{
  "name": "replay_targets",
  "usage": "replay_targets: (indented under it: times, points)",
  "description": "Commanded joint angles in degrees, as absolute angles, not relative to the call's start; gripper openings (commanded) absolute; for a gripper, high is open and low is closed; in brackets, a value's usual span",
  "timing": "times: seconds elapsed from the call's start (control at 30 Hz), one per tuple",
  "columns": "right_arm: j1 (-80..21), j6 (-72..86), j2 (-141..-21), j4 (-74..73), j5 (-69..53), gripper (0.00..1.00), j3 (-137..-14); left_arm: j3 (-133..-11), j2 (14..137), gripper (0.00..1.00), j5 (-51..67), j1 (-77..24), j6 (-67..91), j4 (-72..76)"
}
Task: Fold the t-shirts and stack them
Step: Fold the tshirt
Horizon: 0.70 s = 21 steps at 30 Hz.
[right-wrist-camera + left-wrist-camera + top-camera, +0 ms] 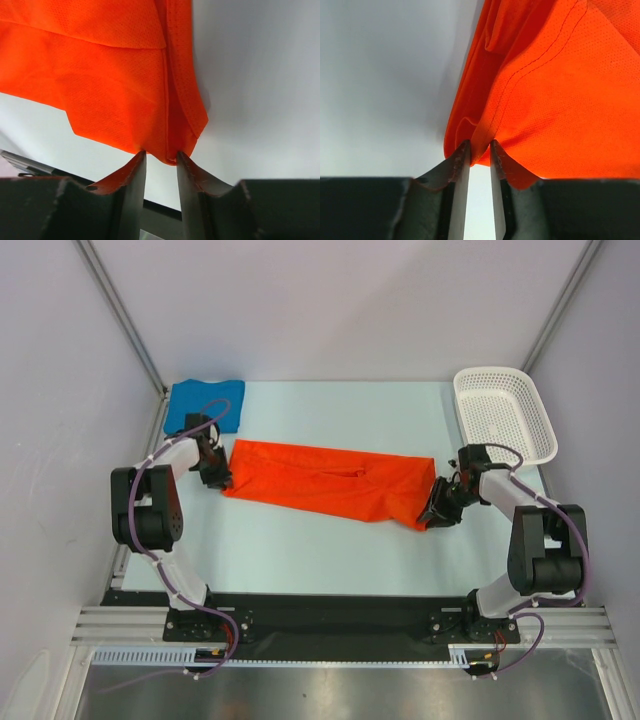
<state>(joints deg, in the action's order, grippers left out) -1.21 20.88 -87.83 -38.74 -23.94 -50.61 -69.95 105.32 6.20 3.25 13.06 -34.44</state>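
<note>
Two near-closed pinches: left claw [479, 146], right claw [161, 154], on orange-red t-shirt [330, 480].

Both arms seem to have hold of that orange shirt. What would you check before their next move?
1. Grip of left tool on orange shirt: ok, cloth between its tips.
2. Grip of right tool on the other end: ok.
3. Shirt lying smooth: not ok, bunched near the right tool.
4. The blue shirt apart from it: ok.
5. The basket clear of the cloth: ok.
</note>
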Motion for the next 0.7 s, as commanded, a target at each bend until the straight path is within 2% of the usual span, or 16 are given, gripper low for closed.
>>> replay_targets:
  times: [0.0, 0.03, 0.07, 0.1, 0.13, 0.17, 0.2, 0.23, 0.4, 0.67]
  points:
    - [-1.06, 20.66, -87.89, -35.78, -25.84, 0.35, -50.27, -69.43, 102.22, 0.26, 6.15, 3.25, 13.27, -34.98]
    - [-1.05, 20.48, -88.24, -35.51, -25.84, 0.31, -50.36, -69.43, 102.22, 0.24, 5.54, 3.25, 13.27, -35.15]
    - [-1.05, 20.39, -88.50, -35.59, -25.84, 0.21, -50.45, -69.26, 102.13, 0.23, 5.36, 3.25, 13.36, -35.42]
    - [-1.05, 20.39, -88.68, -35.51, -25.75, 0.18, -50.54, -69.17, 102.04, 0.21, 5.36, 3.34, 13.19, -35.33]
    - [-0.97, 20.39, -88.86, -35.68, -25.58, 0.13, -50.97, -69.08, 101.95, 0.19, 5.10, 3.43, 13.18, -35.33]
    - [-0.97, 20.39, -89.29, -35.94, -25.32, 0.03, -51.32, -68.82, 101.95, 0.15, 4.75, 3.43, 13.18, -35.33]
    - [-0.88, 20.56, -89.56, -36.38, -25.05, 0.00, -51.94, -68.82, 102.04, 0.10, 4.49, 3.78, 13.10, -35.33]
    - [-0.70, 20.65, -89.82, -38.21, -24.96, 0.00, -52.55, -68.91, 102.30, 0.00, 4.13, 3.95, 13.01, -35.68]
    - [-0.35, 21.88, -92.02, -49.80, -23.82, 0.00, -57.65, -68.38, 102.22, 0.00, 1.15, 4.66, 12.92, -36.91]
    - [1.93, 21.54, -93.33, -55.02, -24.17, 0.00, -60.12, -66.53, 101.25, 0.00, 0.88, 5.36, 12.75, -36.04]
